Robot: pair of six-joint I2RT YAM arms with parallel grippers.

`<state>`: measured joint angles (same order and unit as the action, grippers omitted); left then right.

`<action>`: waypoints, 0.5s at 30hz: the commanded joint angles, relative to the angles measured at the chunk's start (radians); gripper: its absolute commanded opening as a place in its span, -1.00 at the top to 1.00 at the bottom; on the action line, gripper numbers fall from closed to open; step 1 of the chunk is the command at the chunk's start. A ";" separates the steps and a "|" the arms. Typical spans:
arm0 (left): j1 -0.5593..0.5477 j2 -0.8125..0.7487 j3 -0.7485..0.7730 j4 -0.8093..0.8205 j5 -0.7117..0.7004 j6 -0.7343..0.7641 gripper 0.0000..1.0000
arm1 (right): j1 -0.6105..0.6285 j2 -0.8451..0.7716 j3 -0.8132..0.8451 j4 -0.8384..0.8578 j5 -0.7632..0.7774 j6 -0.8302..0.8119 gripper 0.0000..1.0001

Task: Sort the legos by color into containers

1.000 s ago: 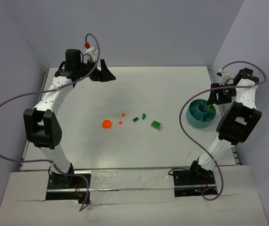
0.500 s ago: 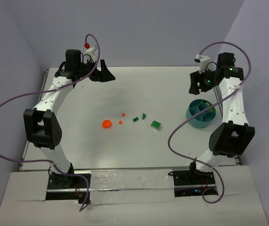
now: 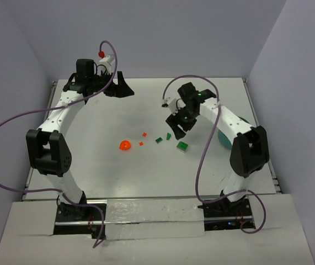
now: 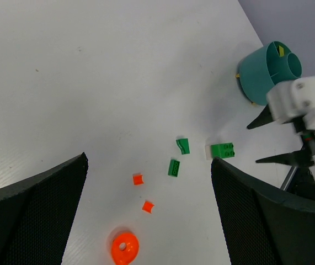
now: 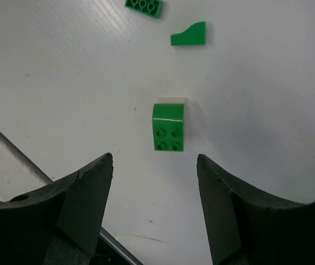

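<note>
1. The right gripper (image 3: 177, 124) hangs over the middle of the table (image 3: 91, 165), jaws parted and nothing between them. In its wrist view the bright green brick (image 5: 168, 130) lies flat ahead of the gap, a little toward the 3 o'clock finger.
2. The left gripper (image 3: 118, 87) is spread wide and empty at the table's 11 o'clock.
3. From the top, a dark green slope (image 3: 169, 136) and a dark green plate (image 3: 159, 139) lie at the brick's 10 o'clock. Two orange bits (image 3: 144, 134) and an orange ring (image 3: 124, 146) lie farther toward 9 o'clock. The teal bowl (image 4: 254, 77) stands at the table's 3 o'clock, mostly hidden by the right arm.
4. Risk: because the brick is off-centre, one finger may touch first and skid or spin it into the nearby slope.
5. Risk: a white strip (image 5: 171, 100) shows at the brick's 12 o'clock edge. I cannot tell whether it is a separate piece; if so, it might ride along or split off.
6. No brand, label or legible writing appears anywhere.
</note>
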<state>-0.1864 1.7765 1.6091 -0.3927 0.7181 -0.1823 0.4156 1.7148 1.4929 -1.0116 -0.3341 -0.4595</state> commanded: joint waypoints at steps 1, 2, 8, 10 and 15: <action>0.004 -0.042 -0.001 -0.005 0.007 0.019 -0.98 | 0.048 0.060 -0.006 0.020 0.060 0.013 -0.39; 0.004 -0.039 0.000 -0.006 0.007 0.020 -0.98 | 0.055 0.074 -0.006 0.016 0.066 0.009 -0.39; 0.006 -0.030 0.006 -0.006 0.008 0.022 -0.98 | 0.096 0.132 -0.044 0.033 0.119 0.015 -0.40; 0.006 -0.027 0.004 -0.001 0.011 0.019 -0.98 | 0.102 0.147 -0.051 0.040 0.131 0.015 -0.40; 0.007 -0.022 0.003 0.002 0.017 0.017 -0.99 | 0.103 0.183 -0.070 0.058 0.169 0.005 -0.39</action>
<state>-0.1860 1.7763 1.6066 -0.4004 0.7185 -0.1753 0.5118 1.8779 1.4365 -0.9864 -0.2116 -0.4534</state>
